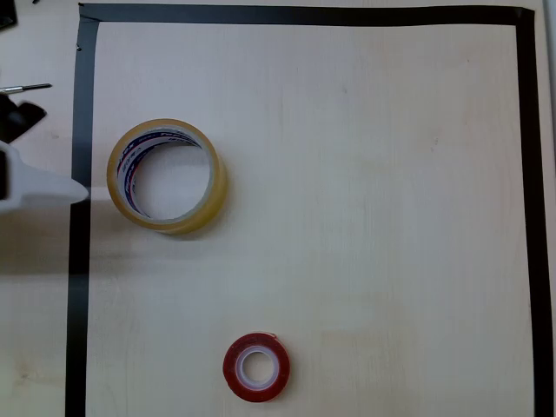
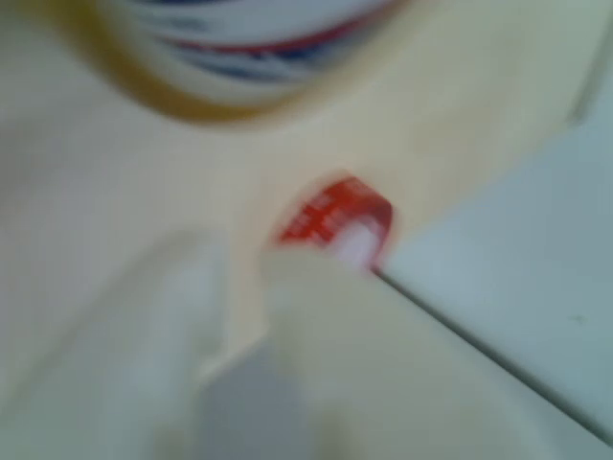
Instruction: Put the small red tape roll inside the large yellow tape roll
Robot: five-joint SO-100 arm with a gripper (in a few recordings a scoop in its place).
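The large yellow tape roll (image 1: pixel 167 175) lies flat at the upper left of the taped-off area, its printed white core showing. The small red tape roll (image 1: pixel 255 367) lies flat near the bottom edge, well apart from it. My white gripper (image 1: pixel 75 191) reaches in from the left edge, its tip just left of the yellow roll and over the black border. The wrist view is blurred: the yellow roll (image 2: pixel 230 57) is at the top and the red roll (image 2: pixel 335 222) at the middle. That red roll shows beyond my two white fingers (image 2: pixel 144 355), which are shut with nothing held.
A black tape border (image 1: pixel 80 261) frames the light wooden table (image 1: pixel 373 208). A small dark tool (image 1: pixel 26 88) lies outside the border at the upper left. Wide bare tabletop stretches to the right of both rolls.
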